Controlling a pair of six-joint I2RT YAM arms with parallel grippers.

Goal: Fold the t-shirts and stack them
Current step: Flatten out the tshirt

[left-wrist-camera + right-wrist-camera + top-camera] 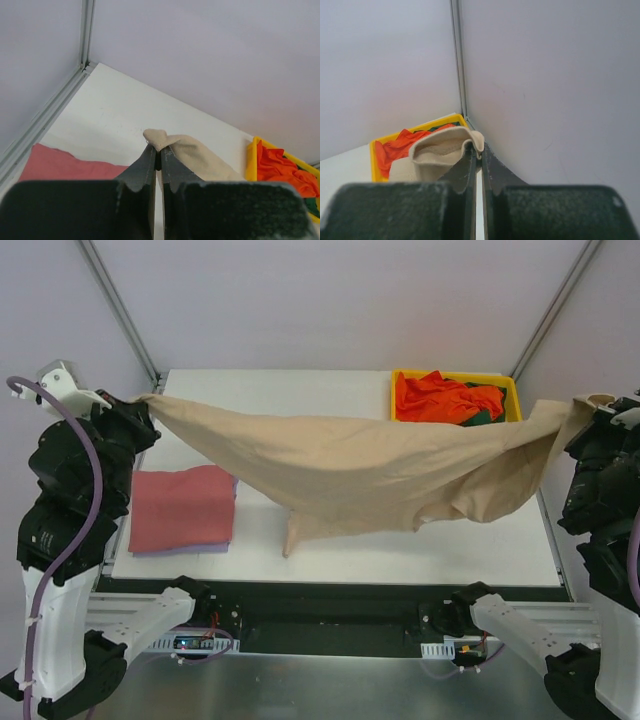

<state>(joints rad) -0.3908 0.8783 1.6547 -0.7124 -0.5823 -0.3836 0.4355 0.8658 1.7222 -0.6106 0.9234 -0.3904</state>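
Left gripper (159,152) and right gripper (479,150) each pinch the large tan-beige cloth t-shirt (370,465), slung unfolded above the bench. Folded dusty-red shirt (182,505) tops lilac shirt (190,549) at the near-left corner; crumpled orange shirt (440,398) and green shirt (479,420) wait in the far-right yellow plastic tray (455,374).

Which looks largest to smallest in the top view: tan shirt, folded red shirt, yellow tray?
1. tan shirt: clearly largest, though held up nearer the camera.
2. folded red shirt and yellow tray: about alike; tray partly hidden, so unranked.
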